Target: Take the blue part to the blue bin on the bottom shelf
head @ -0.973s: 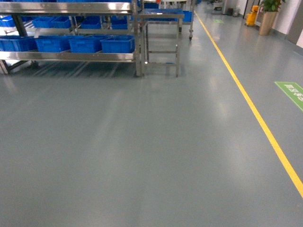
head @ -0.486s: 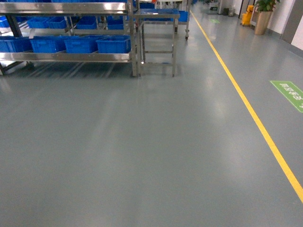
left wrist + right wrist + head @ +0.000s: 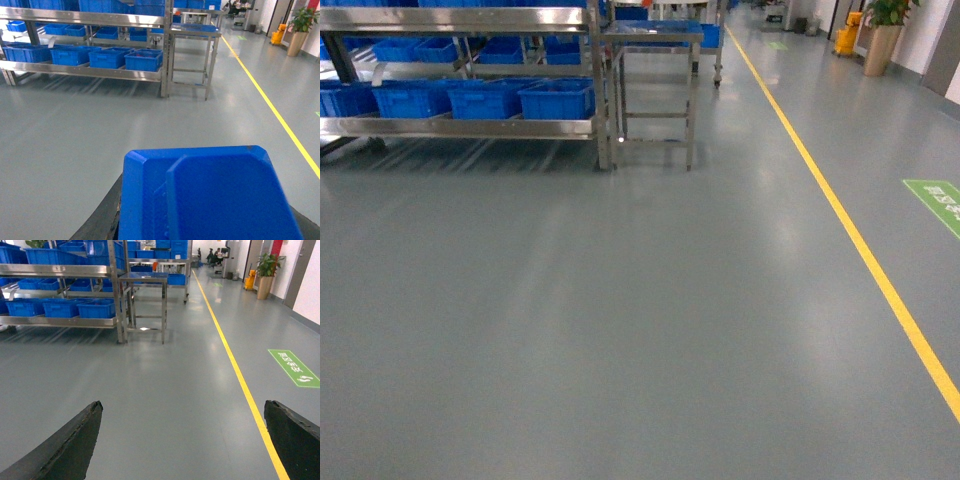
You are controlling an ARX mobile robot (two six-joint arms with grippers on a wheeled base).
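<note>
- Your left gripper (image 3: 207, 235) is clamped on the blue part (image 3: 210, 195), a chunky blue plastic piece that fills the bottom of the left wrist view. You only see dark bits of the jaws poking out on either side under it.
- Your right gripper (image 3: 182, 440) is released, jaws spread wide with nothing but grey floor (image 3: 640, 330) between them (just the two dark fingers (image 3: 65, 445) at the lower corners of the right wrist view).
- Neither arm shows up in the head view at all.
- The bottom shelf (image 3: 460, 127) is well ahead of you, at the upper left of the head view. A row of blue bins sits along its front edge, and the blue bin (image 3: 557, 99) at the right end is the one closest to the rack's corner post.
- Can't tell from here what's inside any of those bins.
- Just beside the rack's right end stands a small steel table (image 3: 653, 36).
- A yellow floor line (image 3: 860, 250) runs off into the distance along the right side, with a green floor sign (image 3: 938, 200) past it.
</note>
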